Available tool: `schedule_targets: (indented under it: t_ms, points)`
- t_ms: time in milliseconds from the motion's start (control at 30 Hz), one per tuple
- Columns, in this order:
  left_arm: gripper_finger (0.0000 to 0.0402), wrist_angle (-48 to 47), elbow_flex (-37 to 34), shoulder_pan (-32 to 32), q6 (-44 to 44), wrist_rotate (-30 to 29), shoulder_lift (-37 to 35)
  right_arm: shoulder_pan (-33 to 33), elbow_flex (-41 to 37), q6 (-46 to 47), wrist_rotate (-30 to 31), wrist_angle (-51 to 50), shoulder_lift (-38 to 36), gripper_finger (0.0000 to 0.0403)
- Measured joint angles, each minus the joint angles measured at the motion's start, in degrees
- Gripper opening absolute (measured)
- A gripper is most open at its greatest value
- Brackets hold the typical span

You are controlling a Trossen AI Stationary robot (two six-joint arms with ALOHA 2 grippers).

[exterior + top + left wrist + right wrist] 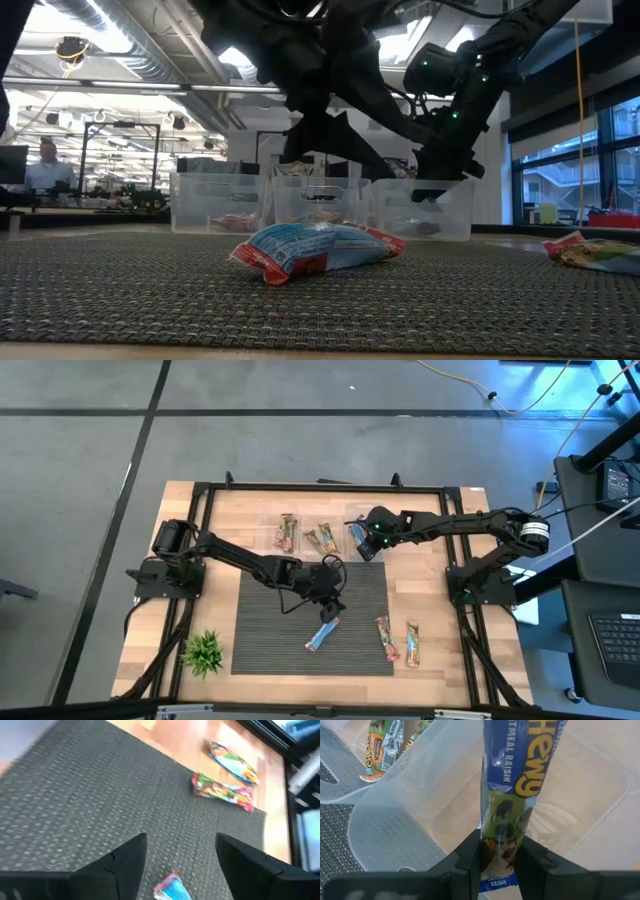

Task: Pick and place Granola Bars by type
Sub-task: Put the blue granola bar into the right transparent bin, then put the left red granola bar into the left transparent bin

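Observation:
My right gripper [501,842] is shut on a blue granola bar [520,765] above the rightmost of three clear bins [365,520] at the mat's far edge. My left gripper [181,840] hovers open over the dark mat, just above a second blue bar [322,633] that lies flat there [172,889]. A red-and-multicoloured bar [386,638] and a tan-gold bar [413,643] lie flat near the mat's right near corner. More bars lie in the left bin [287,532] and the middle bin [321,539]. My right gripper pinches the blue bar between its two fingers near one end of the wrapper [502,822], with a short tab of that end showing behind the fingers. The fingers come from above, pointing down, and lie across the bar. The bar runs lengthwise out from them, over the bin's open inside.
A small green plant [203,652] stands at the table's near left corner. Black frame rails [205,495] run round the wooden table. The low view shows the three bins [320,205] behind the blue bar [315,250]. A person sits at a desk far behind.

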Motion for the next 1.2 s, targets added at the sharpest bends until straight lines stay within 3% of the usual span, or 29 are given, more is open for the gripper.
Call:
schedule_targets:
  t_ms: [167, 533, 800, 967, 1200]
  points:
    - [0.0231, -2.07, 1.64, -2.48, 0.01, -0.61, 0.0, 0.0, 0.0, 0.04, -0.53, 0.0, -0.02, 0.01]
    - [0.023, -18.31, 6.8, -10.01, -10.75, -17.35, -0.04, 0.0, 0.0, 0.05, -1.33, 0.07, -0.02, 0.0105]
    - [0.0228, -19.32, 6.8, -12.95, -16.96, -28.88, -0.04, 0.0, 0.0, 0.07, -1.38, 0.14, -0.02, 0.0161]
    - [0.0231, -18.81, 6.82, -14.17, -17.94, -29.89, 0.75, 0.0, 0.0, 0.07, -1.4, 0.13, -0.02, 0.0182]
    - [0.0227, -19.28, 9.55, -15.56, -17.32, -29.27, 6.19, 0.0, 0.0, 0.01, -1.4, 0.02, -0.02, 0.0179]
